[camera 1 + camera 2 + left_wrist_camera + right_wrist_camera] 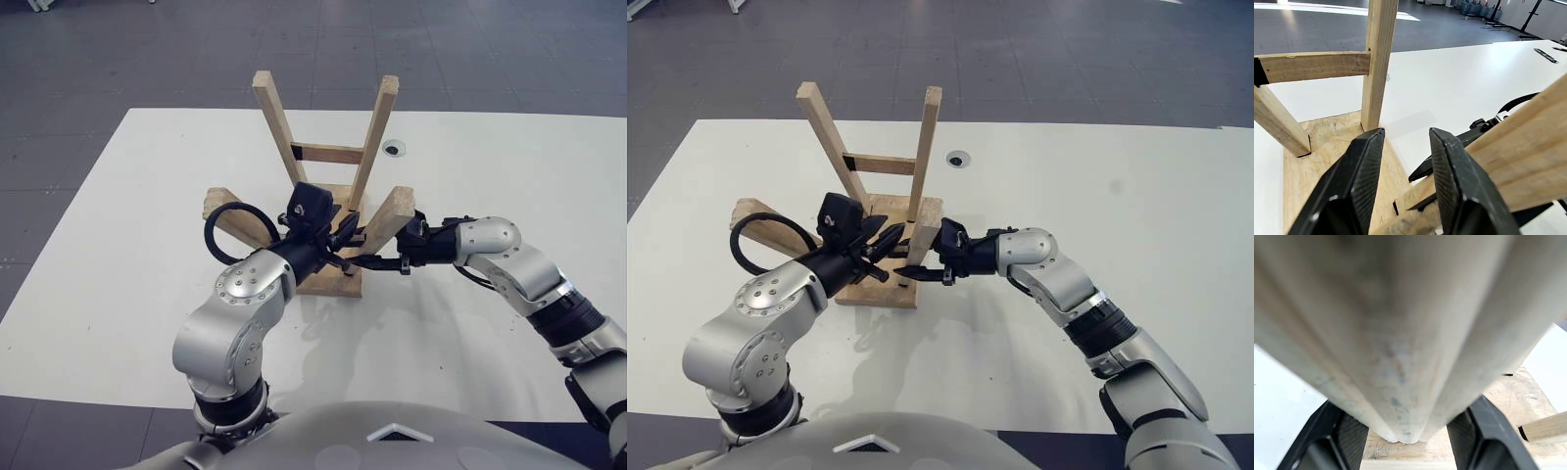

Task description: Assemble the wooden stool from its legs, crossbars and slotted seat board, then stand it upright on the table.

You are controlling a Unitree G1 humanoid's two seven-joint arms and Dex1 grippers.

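Mid-assembly, on the step of seating the second pair of legs. Upside down on the table (147, 245), with the seat board (872, 292) lying flat and two far legs (279, 122) already upright in it, joined by a crossbar (328, 154). Nearer the robot, a tilted leg (394, 215) leaning out to the right from the board's near edge, not yet vertical, and a left-leaning leg (217, 201) splayed out the other way. Clamped on the tilted leg with the right gripper (1405, 431), wood pressed between both fingers. Hovering over the board just beside that leg's lower end with the left gripper (1403, 134), fingers apart and holding nothing. Cannot tell whether the tilted leg's end already sits in its slot. Next, most likely: draw the left gripper away while the right gripper keeps holding that leg in place
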